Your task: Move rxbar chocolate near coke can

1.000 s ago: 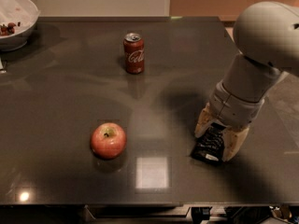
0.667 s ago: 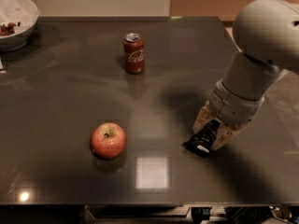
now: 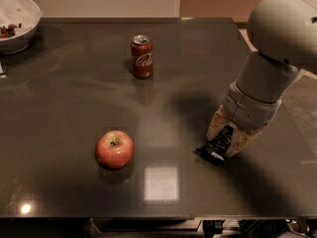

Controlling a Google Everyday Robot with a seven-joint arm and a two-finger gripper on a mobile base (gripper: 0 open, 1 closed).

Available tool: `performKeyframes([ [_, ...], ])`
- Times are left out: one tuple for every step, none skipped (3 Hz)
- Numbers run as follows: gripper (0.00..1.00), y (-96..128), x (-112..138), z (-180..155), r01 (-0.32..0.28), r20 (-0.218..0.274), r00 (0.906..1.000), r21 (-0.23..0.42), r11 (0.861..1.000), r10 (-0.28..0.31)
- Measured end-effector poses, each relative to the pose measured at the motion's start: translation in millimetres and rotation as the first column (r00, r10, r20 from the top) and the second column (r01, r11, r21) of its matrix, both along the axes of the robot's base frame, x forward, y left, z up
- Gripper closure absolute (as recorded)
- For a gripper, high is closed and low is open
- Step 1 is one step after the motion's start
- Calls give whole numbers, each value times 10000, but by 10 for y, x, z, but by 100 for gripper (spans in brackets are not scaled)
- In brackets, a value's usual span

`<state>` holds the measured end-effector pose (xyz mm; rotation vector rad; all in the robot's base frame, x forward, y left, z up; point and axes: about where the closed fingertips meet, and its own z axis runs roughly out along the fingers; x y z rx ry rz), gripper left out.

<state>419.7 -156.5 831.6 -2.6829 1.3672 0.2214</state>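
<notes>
The coke can [image 3: 142,56] stands upright at the back middle of the dark table [image 3: 64,103]. The rxbar chocolate [image 3: 217,145] is a black wrapper with a white patch, tilted, its lower end near the tabletop at the right. My gripper [image 3: 227,139] is shut on the rxbar chocolate, its tan fingers [image 3: 216,125] on either side of the bar. The bar is well to the right and in front of the can.
A red-yellow apple [image 3: 115,149] sits at the front left of the middle. A white bowl [image 3: 17,21] with food stands at the back left corner. The table's right edge runs just beyond my arm [image 3: 270,68].
My gripper has moved a little to the left with the rxbar chocolate in it and lifted it slightly. The can and the apple have not moved.
</notes>
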Motion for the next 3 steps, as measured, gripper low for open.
performKeyframes([
  [100, 31, 108, 39, 493, 68, 9988, -245, 9985, -492],
  [100, 115, 396, 77, 1350, 290, 9906, -464, 9898, -1338],
  [100, 219, 723, 114, 2141, 507, 9760, -421, 9759, -2120],
])
